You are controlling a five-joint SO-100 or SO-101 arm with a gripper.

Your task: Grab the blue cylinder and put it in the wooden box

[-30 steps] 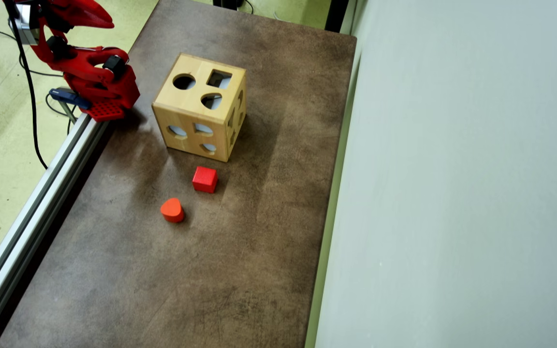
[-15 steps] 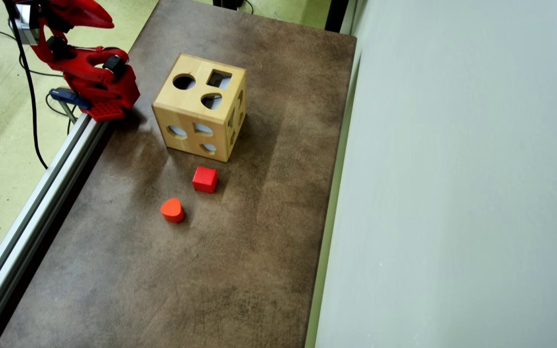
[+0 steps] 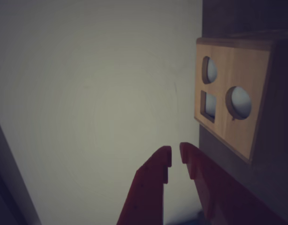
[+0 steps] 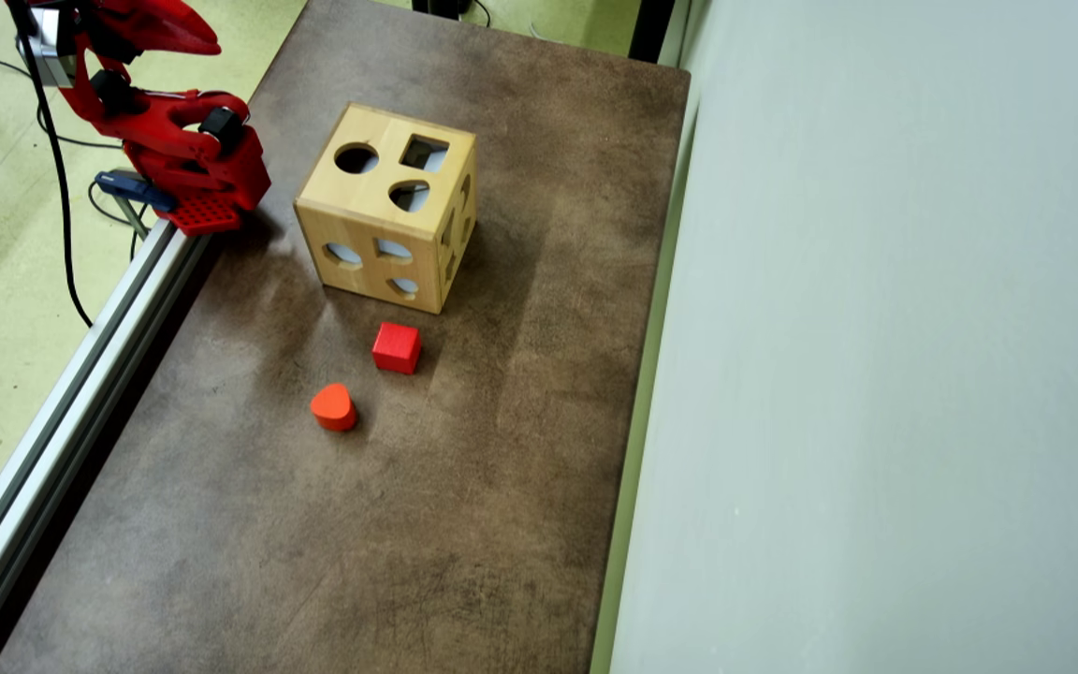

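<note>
The wooden box (image 4: 387, 206) stands on the brown table (image 4: 464, 487) at the upper middle of the overhead view, with round, square and teardrop holes in its top. The wrist view shows one holed face of the box (image 3: 228, 126) at the right. The blue cylinder is not in view in either frame. My red arm (image 4: 183, 159) sits folded at the table's upper left corner, left of the box. My gripper (image 3: 176, 155) points past the box toward the pale wall, its tips almost touching with nothing between them.
A red cube (image 4: 397, 347) and an orange-red teardrop block (image 4: 333, 406) lie on the table in front of the box. A pale wall (image 4: 876, 374) runs along the right side, an aluminium rail (image 4: 71, 393) along the left. A blue clamp (image 4: 132, 187) holds the arm's base.
</note>
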